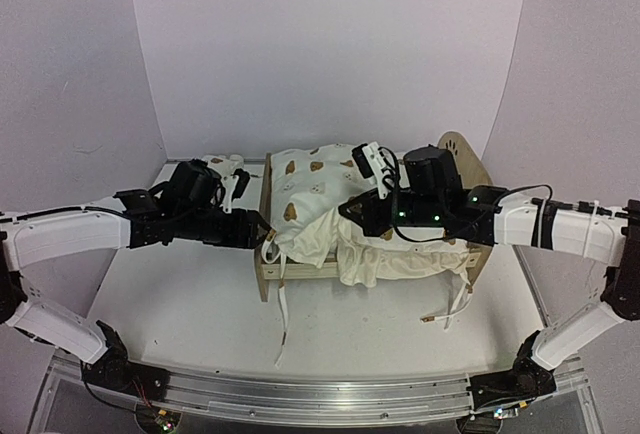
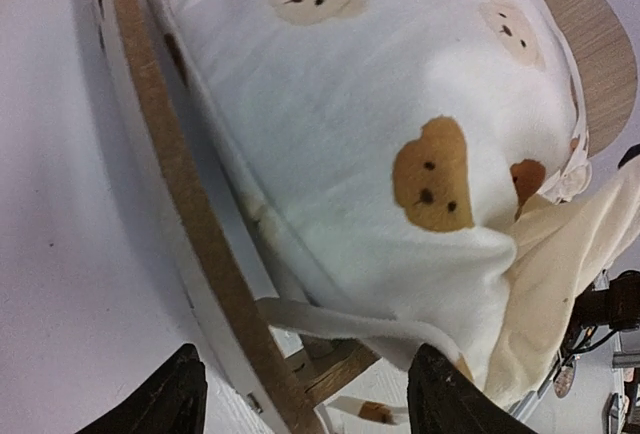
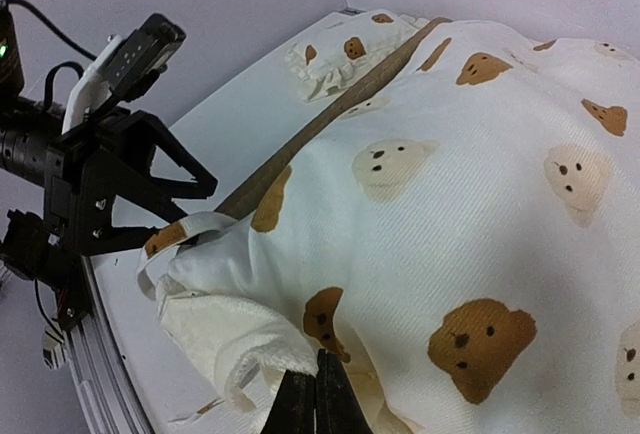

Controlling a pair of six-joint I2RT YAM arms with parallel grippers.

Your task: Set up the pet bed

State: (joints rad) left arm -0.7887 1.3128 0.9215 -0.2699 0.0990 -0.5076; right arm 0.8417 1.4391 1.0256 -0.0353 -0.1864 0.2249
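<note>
The pet bed (image 1: 265, 272), a light plywood frame, stands mid-table with its paw-print end board (image 1: 457, 147) at the right. A cream bear-print cushion (image 1: 310, 194) lies over it, its near edge bunched and spilling over the front. My left gripper (image 1: 262, 230) is open at the bed's left end board (image 2: 170, 164); its fingers (image 2: 180, 399) straddle the board's edge and a white tie (image 2: 350, 322), gripping nothing. My right gripper (image 3: 318, 401) is shut on a fold of the cushion (image 3: 470, 204) near its front edge.
A small bear-print pillow (image 3: 335, 54) lies on the table to the left of the bed's left end, toward the back, partly hidden by the left arm in the top view. Loose ties (image 1: 284, 326) trail toward the table's near edge. Walls close in on three sides.
</note>
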